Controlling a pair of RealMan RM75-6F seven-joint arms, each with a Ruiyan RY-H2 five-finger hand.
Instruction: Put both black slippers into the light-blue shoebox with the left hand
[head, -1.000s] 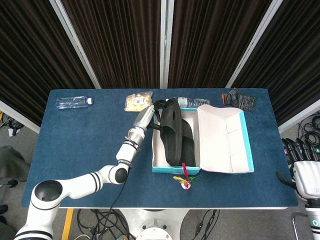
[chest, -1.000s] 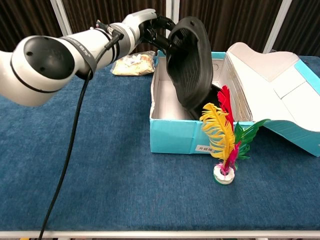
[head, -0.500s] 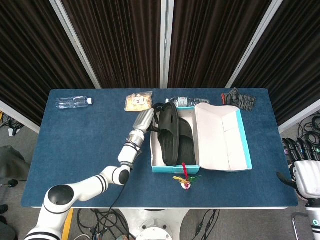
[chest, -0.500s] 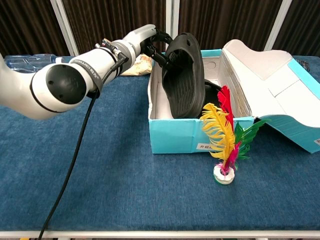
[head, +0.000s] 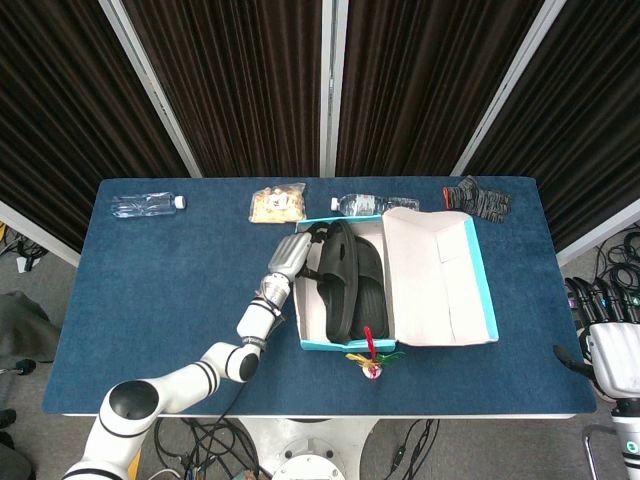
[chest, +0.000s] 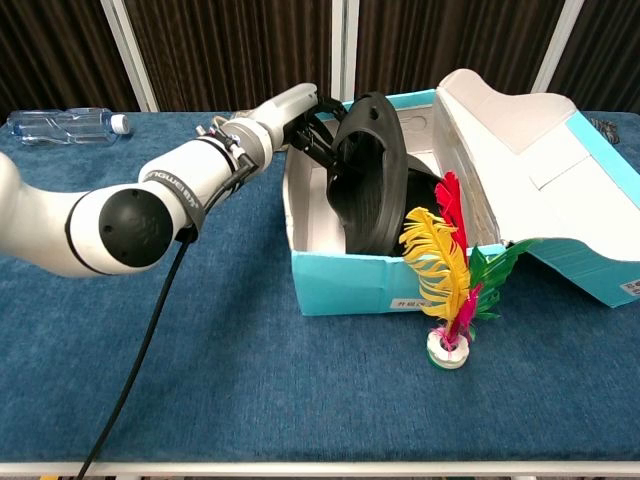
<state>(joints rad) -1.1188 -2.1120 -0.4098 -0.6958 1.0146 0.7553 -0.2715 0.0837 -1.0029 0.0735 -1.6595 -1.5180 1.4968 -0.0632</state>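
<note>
The light-blue shoebox (head: 345, 347) (chest: 350, 287) stands open at mid-table, its lid (head: 440, 275) (chest: 530, 150) folded out to the right. One black slipper (head: 372, 290) lies flat inside. The second black slipper (head: 335, 285) (chest: 372, 175) stands on edge inside the box along its left wall. My left hand (head: 300, 250) (chest: 305, 125) grips this slipper at its rear end, at the box's back left corner. My right hand (head: 612, 345) hangs off the table's right edge, holding nothing, fingers apart.
A feathered shuttlecock (head: 368, 360) (chest: 450, 290) stands right in front of the box. Along the back edge lie a water bottle (head: 147, 205) (chest: 65, 125), a snack bag (head: 277, 202), a second bottle (head: 372, 204) and a dark glove (head: 476, 198).
My left hand has lowered the on-edge slipper down into the box and come toward the front. The box has slid slightly toward the front and left.
</note>
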